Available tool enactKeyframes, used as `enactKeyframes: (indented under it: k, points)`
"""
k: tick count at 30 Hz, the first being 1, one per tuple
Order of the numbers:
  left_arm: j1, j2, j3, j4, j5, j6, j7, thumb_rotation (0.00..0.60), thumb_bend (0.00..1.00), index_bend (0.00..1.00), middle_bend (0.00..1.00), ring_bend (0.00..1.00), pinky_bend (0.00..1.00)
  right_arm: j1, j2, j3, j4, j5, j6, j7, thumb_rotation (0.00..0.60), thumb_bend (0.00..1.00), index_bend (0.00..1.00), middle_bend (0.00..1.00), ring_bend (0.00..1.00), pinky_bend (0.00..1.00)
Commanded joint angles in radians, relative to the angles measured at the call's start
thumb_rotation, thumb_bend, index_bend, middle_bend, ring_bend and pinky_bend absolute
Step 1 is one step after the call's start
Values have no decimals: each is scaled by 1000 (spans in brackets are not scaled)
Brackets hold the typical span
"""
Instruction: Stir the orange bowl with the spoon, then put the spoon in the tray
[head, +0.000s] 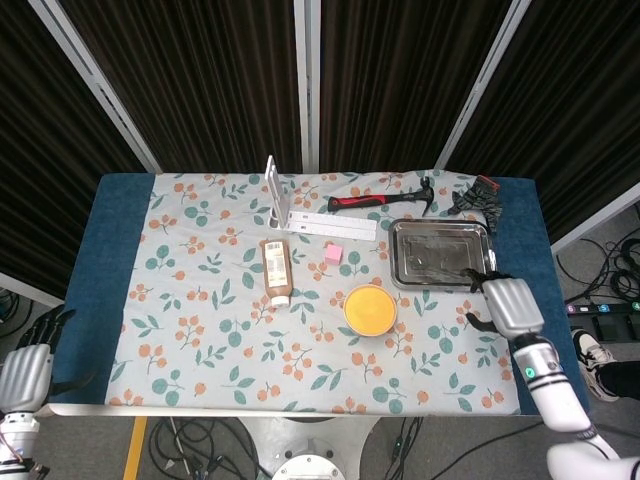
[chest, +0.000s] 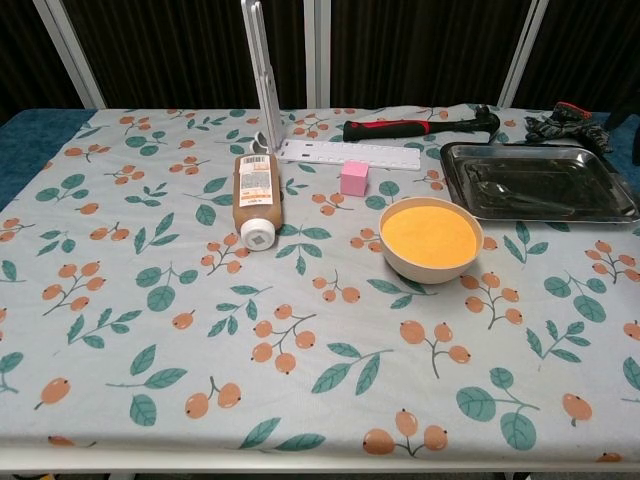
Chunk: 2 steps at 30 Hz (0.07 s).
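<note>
The orange bowl (head: 370, 309) (chest: 431, 236) stands on the floral cloth, just left of and nearer than the metal tray (head: 393, 255) (chest: 540, 151). In the chest view the spoon (chest: 514, 195) lies flat inside the tray, with nothing touching it. My right hand (head: 505, 303) hangs over the table's right side, near the tray's front right corner. Its fingers are apart and it holds nothing. Low at the left, off the table, my left hand (head: 27, 368) is empty too. The chest view shows only my right hand's fingers, at the right edge.
A brown bottle (head: 276, 270) lies left of the bowl, with a pink cube (head: 334, 254) behind the bowl. At the back are a white ruler (head: 330, 226) with an upright stand (head: 271, 190), a red-handled hammer (head: 380, 200) and dark gloves (head: 478, 197).
</note>
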Motion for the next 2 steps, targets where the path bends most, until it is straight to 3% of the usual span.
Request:
enactKeyframes:
  k: [1, 2]
  points:
    - [-2, 0, -2, -3, 1, 1, 3, 600, 120, 184, 154, 99, 182, -180, 50, -84, -36, -185, 217, 138, 600, 206, 172, 223, 86, 194]
    - [-4, 1, -3, -6, 1, 2, 5, 600, 120, 184, 153, 99, 182, -208, 42, -91, -26, -205, 254, 144, 600, 207, 168, 216, 82, 188]
